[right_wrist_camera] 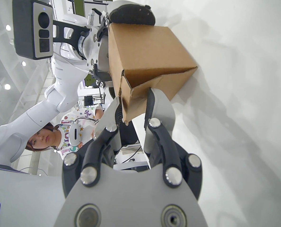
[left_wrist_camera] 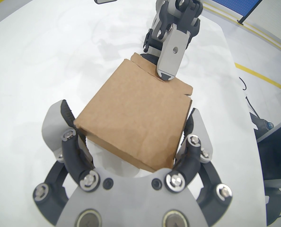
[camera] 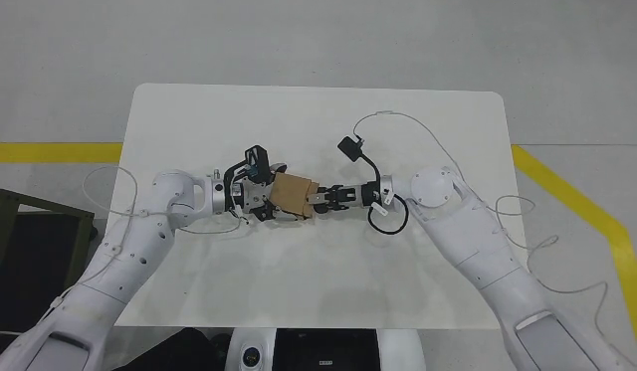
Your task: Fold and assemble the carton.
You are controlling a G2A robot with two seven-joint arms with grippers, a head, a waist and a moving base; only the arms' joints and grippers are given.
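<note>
The carton (camera: 295, 194) is held above the middle of the table (camera: 418, 122), long axis running nine to three o'clock, open end facing three. Left gripper (left_wrist_camera: 131, 119) clamps the closed nine o'clock end, jaws pressed on both side walls; right gripper (right_wrist_camera: 134, 100) at three pinches a loose flap between its jaws, so the right arm looks nearer for the fold

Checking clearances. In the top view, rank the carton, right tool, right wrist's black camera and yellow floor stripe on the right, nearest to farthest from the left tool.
1. carton, gripped in the left tool.
2. right tool, at the carton's far end.
3. black camera, by the right wrist.
4. yellow floor stripe, far right, on the floor.
</note>
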